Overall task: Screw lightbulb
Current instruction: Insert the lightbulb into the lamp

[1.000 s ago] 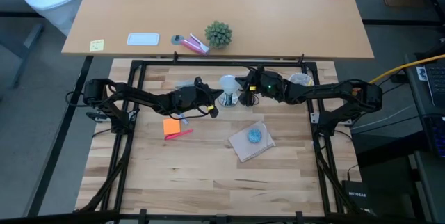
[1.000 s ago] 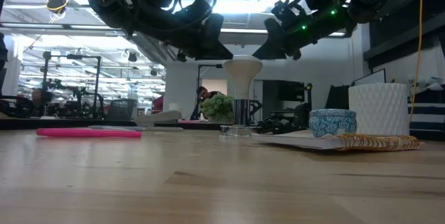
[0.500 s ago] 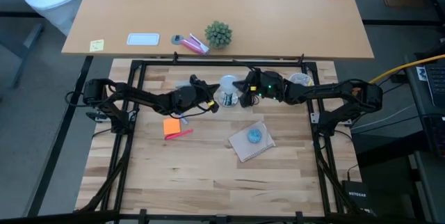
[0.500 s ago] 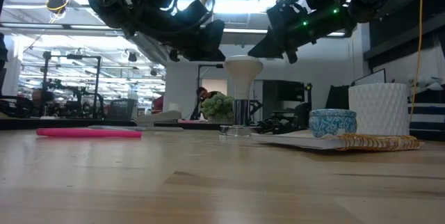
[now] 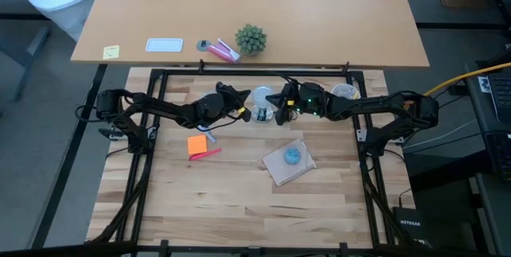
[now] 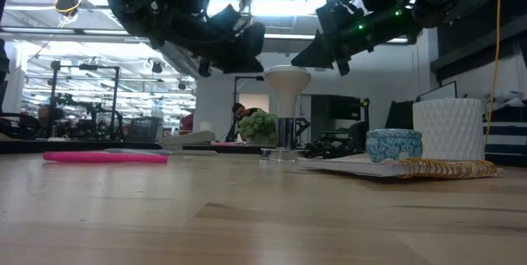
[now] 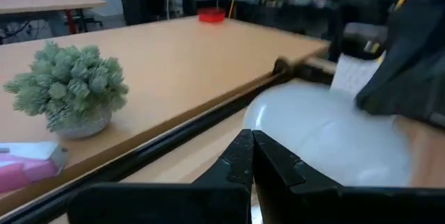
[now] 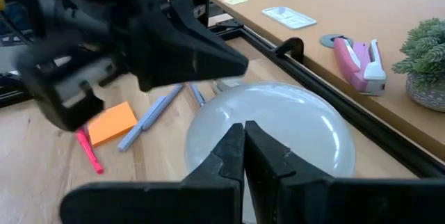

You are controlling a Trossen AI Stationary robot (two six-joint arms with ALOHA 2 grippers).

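Flanking lightbulb (image 5: pixel 261 97): left hand (image 5: pixel 242 112), right hand (image 5: pixel 279 113) | plant (image 5: pixel 250 39) behind

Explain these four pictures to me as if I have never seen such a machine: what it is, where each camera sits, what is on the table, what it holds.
Two dark robot arms work at a wooden table. One picture looks straight down, one looks level across the table top, and one comes from a camera on each wrist. The left gripper and the right gripper flank the lightbulb, which stands upright in a shiny socket. Each wrist picture shows that arm's own two fingers pressed together in front of the bulb, so neither holds anything. Also on the table lie an orange note, a pink pen, and a small blue pot on a notebook. A little plant sits on the desk behind.
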